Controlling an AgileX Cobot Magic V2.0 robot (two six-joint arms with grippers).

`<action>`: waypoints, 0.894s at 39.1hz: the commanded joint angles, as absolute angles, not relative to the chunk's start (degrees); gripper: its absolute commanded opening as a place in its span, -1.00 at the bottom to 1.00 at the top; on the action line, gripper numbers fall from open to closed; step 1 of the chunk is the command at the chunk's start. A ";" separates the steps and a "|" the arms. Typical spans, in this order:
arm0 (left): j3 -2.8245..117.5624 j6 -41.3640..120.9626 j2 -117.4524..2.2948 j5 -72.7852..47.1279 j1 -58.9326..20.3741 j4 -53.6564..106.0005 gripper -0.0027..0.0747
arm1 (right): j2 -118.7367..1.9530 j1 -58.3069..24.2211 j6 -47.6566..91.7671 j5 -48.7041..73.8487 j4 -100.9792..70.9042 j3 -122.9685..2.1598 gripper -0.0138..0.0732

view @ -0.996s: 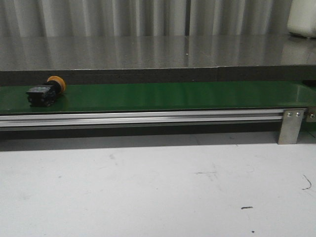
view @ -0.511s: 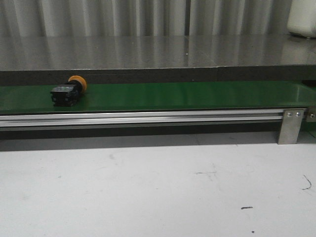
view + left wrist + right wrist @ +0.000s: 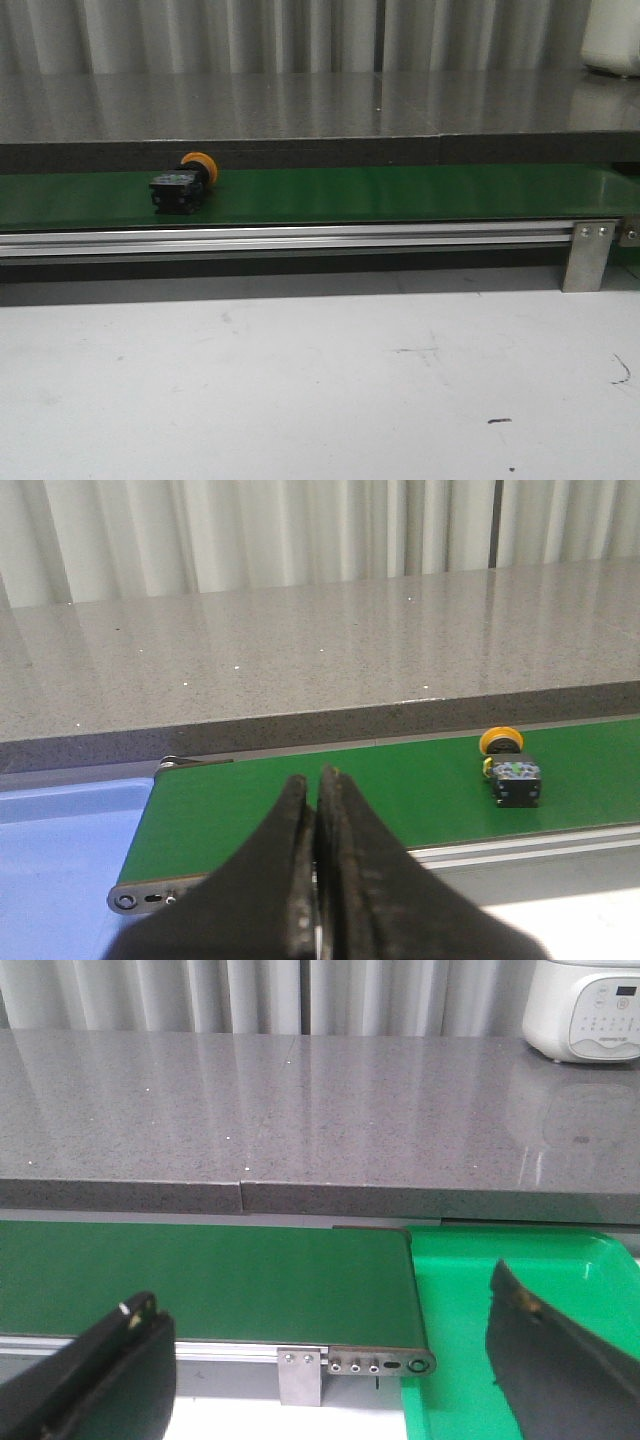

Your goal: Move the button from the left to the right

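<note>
The button [image 3: 182,184] has travelled to the right along the green belt [image 3: 400,195]. A second ago it lay near the belt's left end in the front view; half a second ago it was a little further along; now it sits further right again, though it remains on the left part of the belt. Its pose is unchanged as it goes: on its side, black body toward the camera, orange cap [image 3: 201,165] behind and to the right.
</note>
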State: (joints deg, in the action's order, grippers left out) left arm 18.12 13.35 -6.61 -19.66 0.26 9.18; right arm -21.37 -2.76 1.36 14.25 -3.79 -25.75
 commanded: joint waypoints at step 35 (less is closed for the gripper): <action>19.53 12.67 -7.24 -14.59 -0.04 9.95 -0.99 | -22.17 -2.57 1.53 9.62 -3.85 -27.92 0.80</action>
